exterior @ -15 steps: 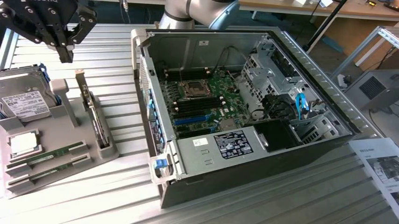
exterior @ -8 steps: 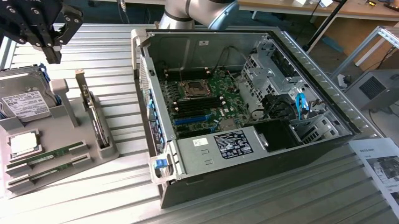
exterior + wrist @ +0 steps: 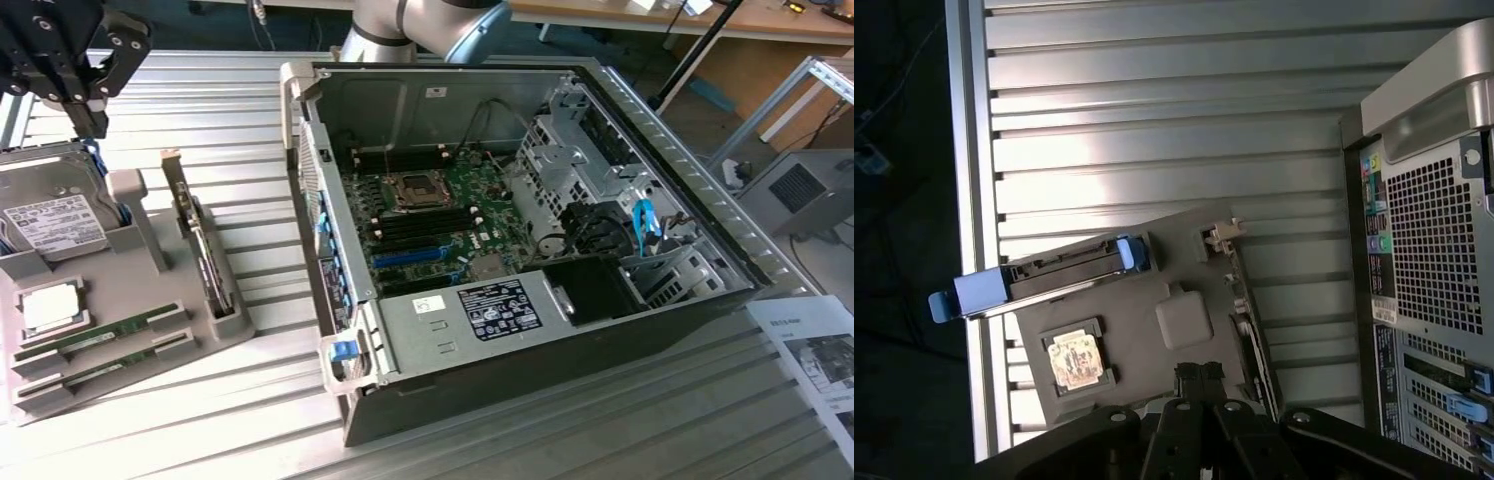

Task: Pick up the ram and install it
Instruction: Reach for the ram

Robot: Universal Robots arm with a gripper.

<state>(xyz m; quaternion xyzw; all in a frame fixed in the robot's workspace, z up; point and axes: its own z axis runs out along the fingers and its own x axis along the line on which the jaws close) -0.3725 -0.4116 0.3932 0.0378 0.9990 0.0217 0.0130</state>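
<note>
Two ram sticks, thin and green, lie side by side in slots at the near end of a grey parts tray (image 3: 160,345) on the exterior view's left: one ram stick (image 3: 96,333) and its twin (image 3: 114,364). My black gripper (image 3: 91,118) hangs high over the tray's far end, above the hard drive (image 3: 51,215) and well away from the sticks. In the wrist view the gripper (image 3: 1199,375) looks down at the tray with its fingers together and nothing between them. The open PC case (image 3: 534,250) shows the motherboard (image 3: 441,215) with dark memory slots.
The tray also holds a silvery CPU (image 3: 51,305), seen too in the wrist view (image 3: 1076,360), and an upright expansion card (image 3: 200,245). The hard drive's blue-ended carrier (image 3: 1044,275) sits beside them. The case's rear panel (image 3: 1434,260) stands close by on the ribbed metal table (image 3: 1154,100).
</note>
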